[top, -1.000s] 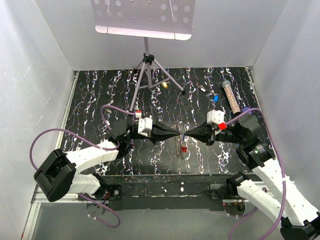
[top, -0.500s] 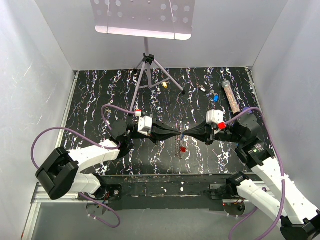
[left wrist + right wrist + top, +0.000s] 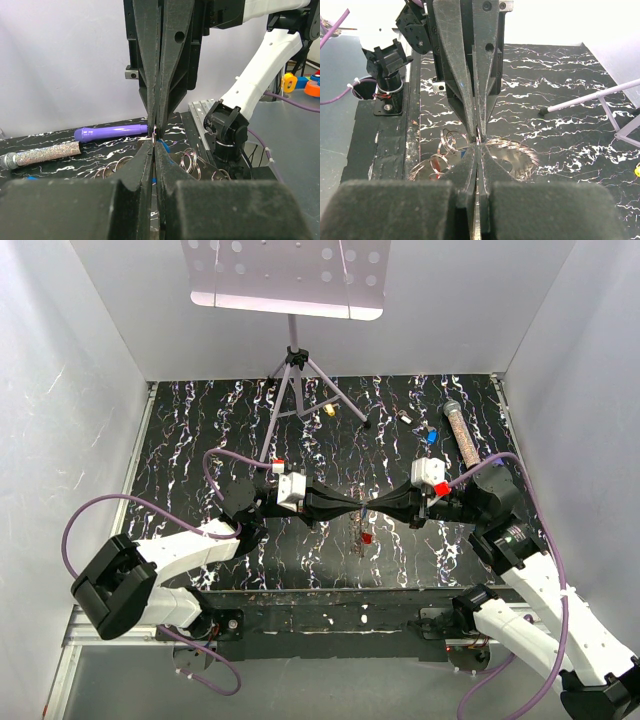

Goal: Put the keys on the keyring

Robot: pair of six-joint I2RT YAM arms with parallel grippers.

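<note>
Above the black marbled table [image 3: 200, 440], my left gripper [image 3: 358, 507] and right gripper [image 3: 372, 508] meet tip to tip. Both are shut on the thin metal of the keyring [image 3: 364, 523]. Its wire loops hang below the tips, carrying a red key [image 3: 367, 537]. In the left wrist view my left gripper [image 3: 154, 144] pinches the wire, with the loops [image 3: 190, 161] and a blue key [image 3: 162, 146] just beyond. The right wrist view shows my right gripper [image 3: 478, 146] shut, the loops [image 3: 512, 145] fanned beneath and the red key [image 3: 436, 164]. A yellow key [image 3: 329, 411] and another blue key [image 3: 430, 437] lie at the back.
A purple music stand's tripod [image 3: 295, 390] stands at the back centre. A glittery tube [image 3: 460, 432] lies at the back right, next to a purple flashlight [image 3: 110, 132]. White walls close in the left, right and back sides.
The right wrist has edged slightly left. Both grippers stay shut, tip to tip, on the keyring.
</note>
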